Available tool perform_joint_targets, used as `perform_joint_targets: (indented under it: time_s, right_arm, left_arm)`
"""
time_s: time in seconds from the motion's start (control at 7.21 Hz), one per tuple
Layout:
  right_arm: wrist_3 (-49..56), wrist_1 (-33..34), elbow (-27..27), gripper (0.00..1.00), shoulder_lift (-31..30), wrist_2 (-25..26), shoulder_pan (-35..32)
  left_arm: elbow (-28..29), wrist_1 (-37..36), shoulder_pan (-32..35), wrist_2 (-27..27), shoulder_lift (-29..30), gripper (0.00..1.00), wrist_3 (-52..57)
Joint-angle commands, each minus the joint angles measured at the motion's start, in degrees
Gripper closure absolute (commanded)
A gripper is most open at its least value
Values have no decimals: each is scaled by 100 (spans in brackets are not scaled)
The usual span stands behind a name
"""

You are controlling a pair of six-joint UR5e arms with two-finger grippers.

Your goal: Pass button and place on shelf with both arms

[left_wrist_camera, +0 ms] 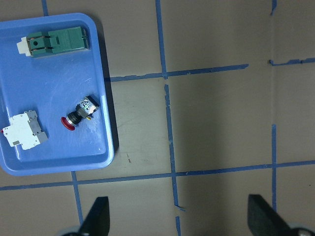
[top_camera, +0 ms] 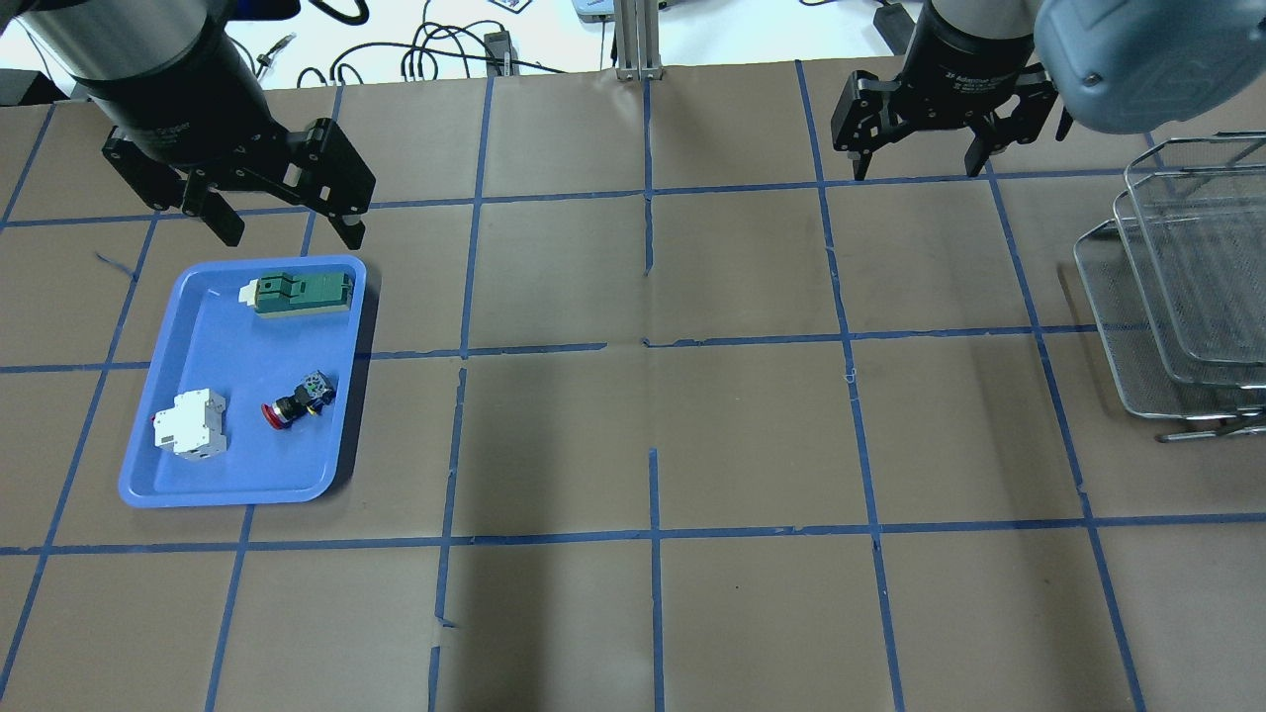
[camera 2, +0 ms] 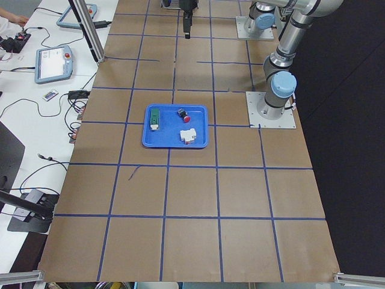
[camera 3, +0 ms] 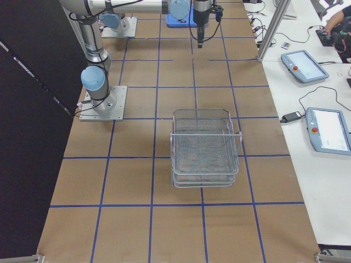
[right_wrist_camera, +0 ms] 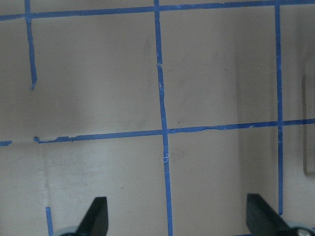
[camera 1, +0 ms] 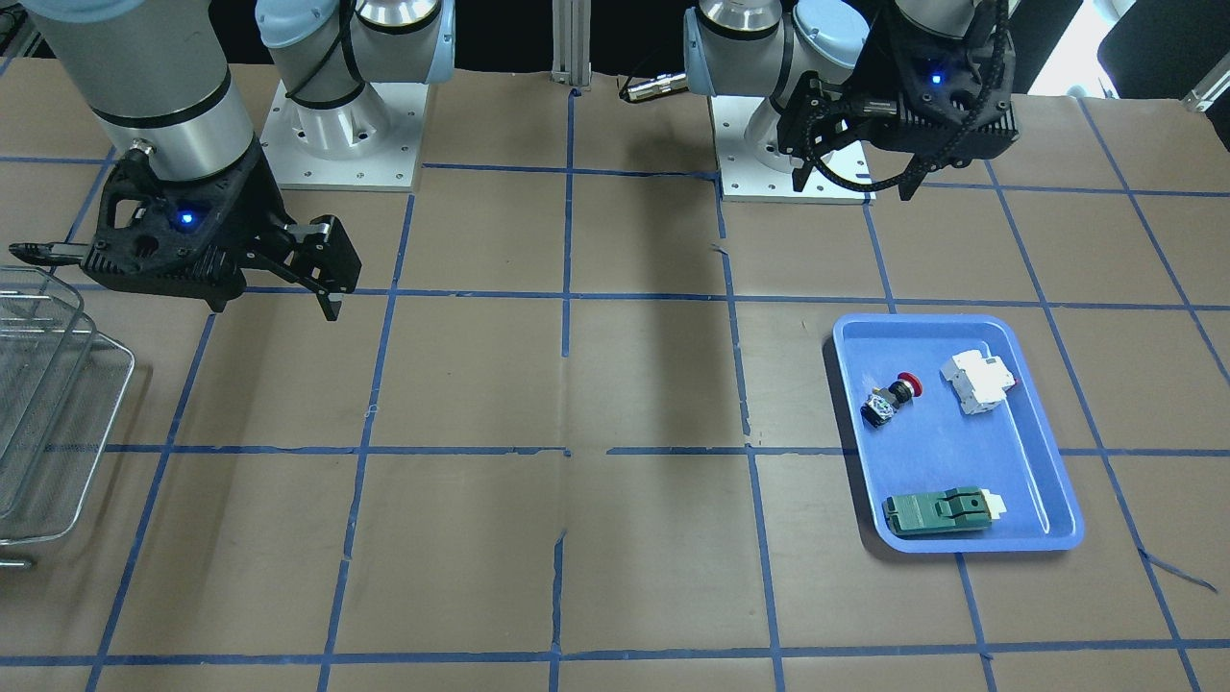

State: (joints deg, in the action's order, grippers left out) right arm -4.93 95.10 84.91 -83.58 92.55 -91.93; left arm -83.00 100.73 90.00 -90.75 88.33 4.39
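Observation:
The button [camera 1: 894,397] with its red cap lies on its side in the blue tray [camera 1: 947,452], and also shows in the overhead view [top_camera: 297,400] and the left wrist view [left_wrist_camera: 78,114]. My left gripper [top_camera: 290,232] is open and empty, raised over the table beside the tray; it also shows in the front view [camera 1: 853,187]. Its fingertips [left_wrist_camera: 98,216] frame bare table. My right gripper [top_camera: 920,170] is open and empty, raised over the table beside the shelf [top_camera: 1187,277]. The wire shelf [camera 3: 204,148] holds nothing visible.
The tray [top_camera: 227,336] also holds a white breaker block [top_camera: 190,423] and a green flat module [top_camera: 302,294]. The brown table carries a grid of blue tape [top_camera: 648,346]. Both arm bases [camera 1: 341,135] stand at the robot's side.

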Motion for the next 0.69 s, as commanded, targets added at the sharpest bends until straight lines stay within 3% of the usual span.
perform_joint_targets:
  time_s: [0.0,0.55]
  right_arm:
    - [-8,0,-1,0,0,0,0]
    - [-8,0,8,0,-35,-9,0]
  left_arm:
    - [3,-1,0,5,0,0,1]
    - [3,-9,0,-4,-9,0,1]
